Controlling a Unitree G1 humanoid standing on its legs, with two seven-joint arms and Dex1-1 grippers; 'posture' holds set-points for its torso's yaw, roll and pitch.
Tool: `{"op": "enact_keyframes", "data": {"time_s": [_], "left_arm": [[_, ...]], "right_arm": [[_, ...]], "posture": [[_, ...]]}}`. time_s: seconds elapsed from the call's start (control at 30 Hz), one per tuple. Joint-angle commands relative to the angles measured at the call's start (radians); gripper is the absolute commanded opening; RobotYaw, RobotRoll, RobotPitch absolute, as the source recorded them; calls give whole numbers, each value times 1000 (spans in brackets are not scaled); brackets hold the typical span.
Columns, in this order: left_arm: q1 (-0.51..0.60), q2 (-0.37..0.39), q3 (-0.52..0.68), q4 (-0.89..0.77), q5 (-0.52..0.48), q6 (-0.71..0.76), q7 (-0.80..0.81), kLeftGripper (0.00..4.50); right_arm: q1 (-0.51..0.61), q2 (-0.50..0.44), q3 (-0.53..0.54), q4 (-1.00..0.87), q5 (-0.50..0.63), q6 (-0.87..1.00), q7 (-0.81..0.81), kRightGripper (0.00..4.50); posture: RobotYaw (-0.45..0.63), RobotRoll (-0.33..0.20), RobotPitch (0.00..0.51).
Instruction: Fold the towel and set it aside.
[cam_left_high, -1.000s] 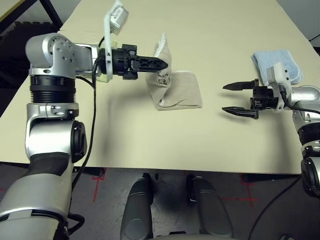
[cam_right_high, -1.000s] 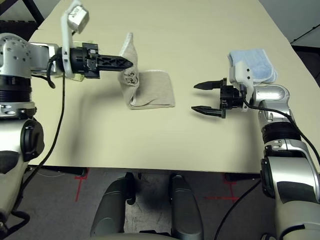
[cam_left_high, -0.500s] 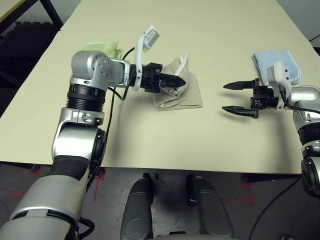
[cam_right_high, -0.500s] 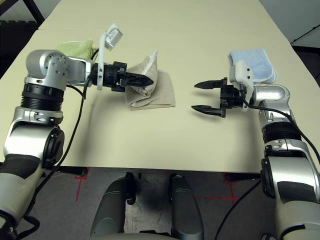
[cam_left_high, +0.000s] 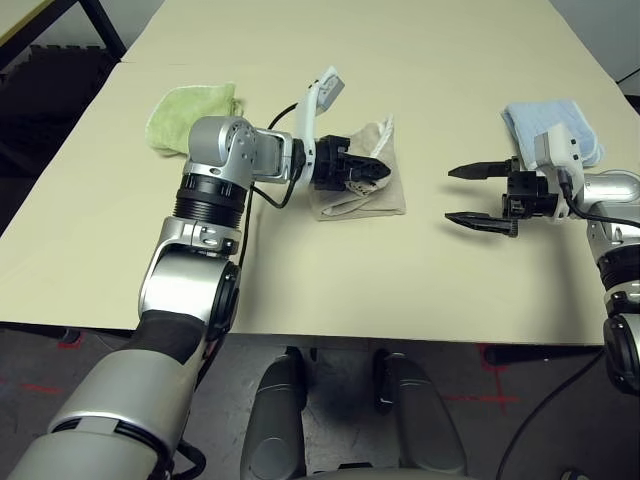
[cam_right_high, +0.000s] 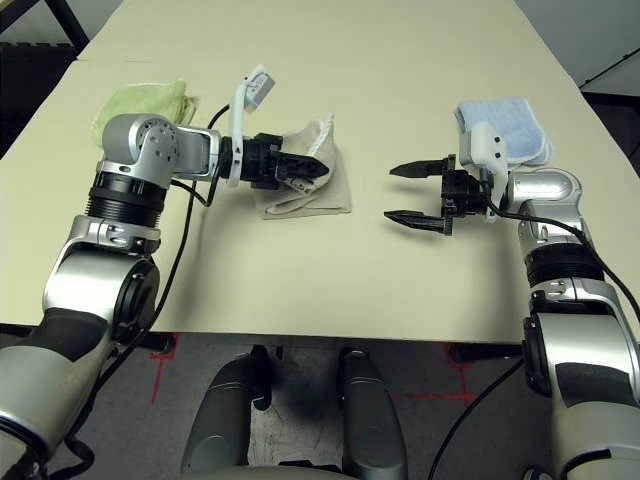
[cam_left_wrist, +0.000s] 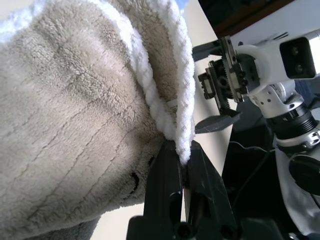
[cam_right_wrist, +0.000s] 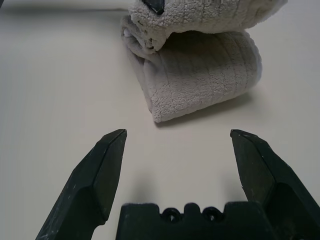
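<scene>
The beige towel (cam_left_high: 372, 196) lies part folded at the table's middle, its lower layers flat. My left gripper (cam_left_high: 378, 172) is shut on the towel's white piped edge (cam_left_wrist: 181, 90) and holds that upper flap low over the folded part, a dark printed mark showing by the fingers. My right gripper (cam_left_high: 472, 196) hovers open to the right of the towel, apart from it, its fingertips (cam_right_wrist: 116, 139) pointing at the towel's (cam_right_wrist: 200, 65) rolled side with nothing between them.
A folded lime-green cloth (cam_left_high: 190, 112) lies at the back left, behind my left arm. A folded light-blue cloth (cam_left_high: 552, 126) lies at the back right, just behind my right wrist. Bare table (cam_left_high: 330, 280) spreads in front of the towel.
My left gripper has swung right and down, carrying the raised towel edge over the folded part. The green cloth has come into sight behind the arm. The right arm has stayed still.
</scene>
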Motion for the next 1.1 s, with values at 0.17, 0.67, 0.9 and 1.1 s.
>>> {"op": "enact_keyframes", "data": {"time_s": [0.17,0.67,0.9,1.1], "left_arm": [[18,-6,-55,-37,1,20,-17,34],[12,84,-80,-153,-12,6,-54,4454],[112,270,-55,-350,13,-169,-115,4454],[328,352,42,-461,21,-511,-207,4454]], "right_arm": [[3,-12,6,5,-10,-9,-1,4500],[-2,-17,-1,7,-4,-4,-2,4500],[-27,11,-34,-6,46,57,-38,4500],[-34,50,-57,-68,104,149,-59,4500]], "posture": [[-49,0,185],[-45,0,187],[-44,0,187],[-37,0,191]]}}
